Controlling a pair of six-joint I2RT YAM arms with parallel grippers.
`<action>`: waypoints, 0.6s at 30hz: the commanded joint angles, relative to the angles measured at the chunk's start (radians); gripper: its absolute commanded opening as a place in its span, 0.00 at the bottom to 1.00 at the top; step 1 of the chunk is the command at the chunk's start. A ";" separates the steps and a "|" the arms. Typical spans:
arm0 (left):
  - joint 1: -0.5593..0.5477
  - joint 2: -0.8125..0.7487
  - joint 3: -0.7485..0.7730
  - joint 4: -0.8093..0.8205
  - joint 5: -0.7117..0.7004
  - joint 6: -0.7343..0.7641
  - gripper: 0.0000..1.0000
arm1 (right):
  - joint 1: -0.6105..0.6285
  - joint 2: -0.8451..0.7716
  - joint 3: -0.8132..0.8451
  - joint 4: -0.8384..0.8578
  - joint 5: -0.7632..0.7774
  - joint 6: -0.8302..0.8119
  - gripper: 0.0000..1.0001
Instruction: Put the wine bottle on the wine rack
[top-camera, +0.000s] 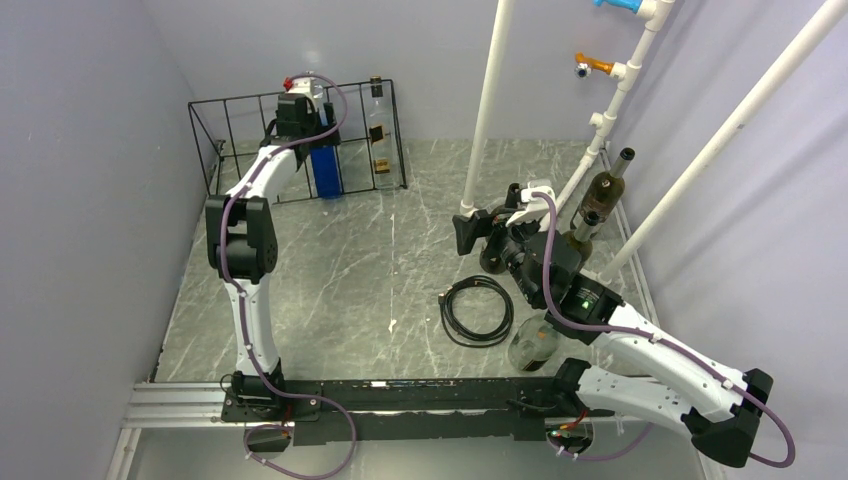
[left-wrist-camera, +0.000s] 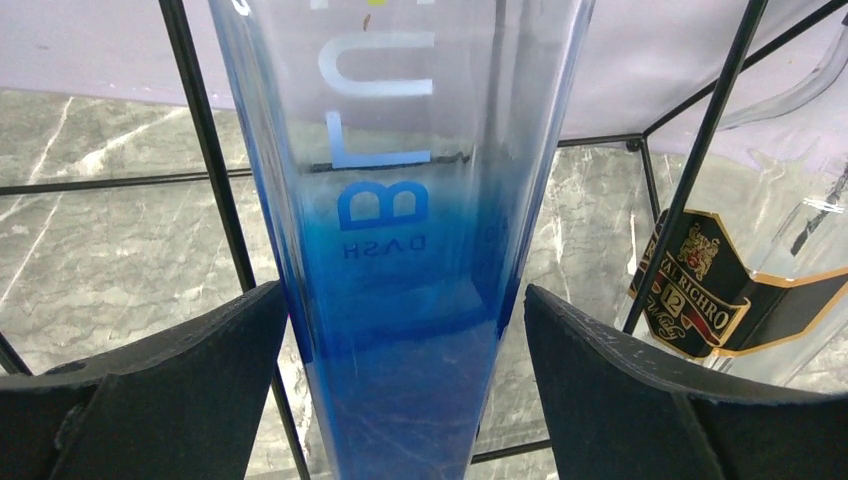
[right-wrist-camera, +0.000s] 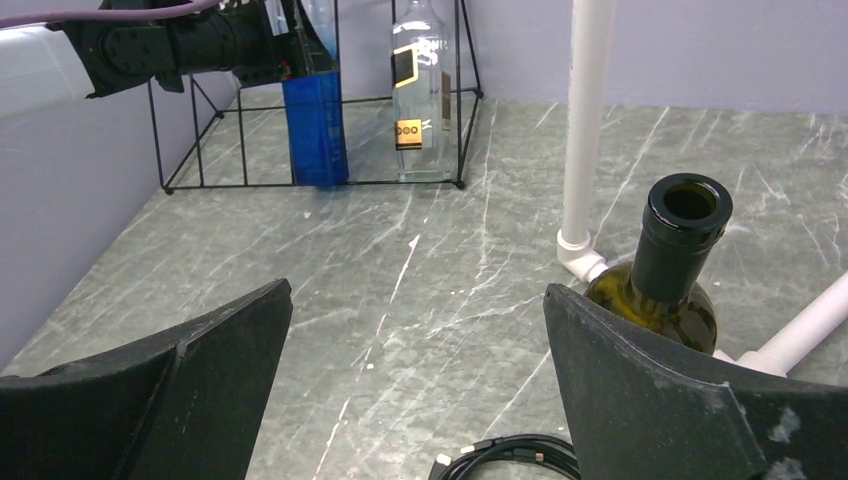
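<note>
Fingers of the left claw stand wide on either side of the blue bottle, their tips hard by the glass, and that close view cannot settle whether they touch it. The bottle stands upright inside the wine rack, toward its right end, with a clear bottle bearing a black-and-gold label in the rack's end slot next to it. Only the left wrist view gives the pale lettering on the blue glass and the crest on the label, yet it cuts off both bottles' tops and feet. The right wrist view, looking at the rack from well off its right end, shows both feet down by the rack's bottom wire. The overhead view hides the blue bottle's upper part behind the wrist. The left arm rises from its base, bends at the elbow in front of the rack and reaches to it with the claw coming at the bottle from the side. The right claw hangs wide apart and holds nothing, well clear of the rack and aimed towards it above the bench. Farther from the rack, beside the white pipe frame, an olive-green bottle stands with its mouth open, and a black cable coil lies on the bench. Something of clear glass under the right arm is too hidden to name.
</note>
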 joint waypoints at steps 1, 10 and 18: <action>0.002 -0.118 -0.002 -0.025 0.021 -0.043 0.92 | -0.005 -0.016 0.024 0.021 -0.017 0.007 1.00; 0.009 -0.334 -0.096 -0.122 0.030 -0.187 0.93 | -0.005 0.032 0.116 -0.082 -0.058 0.016 1.00; 0.009 -0.596 -0.367 -0.078 0.270 -0.282 0.92 | -0.005 0.072 0.260 -0.278 -0.086 0.032 1.00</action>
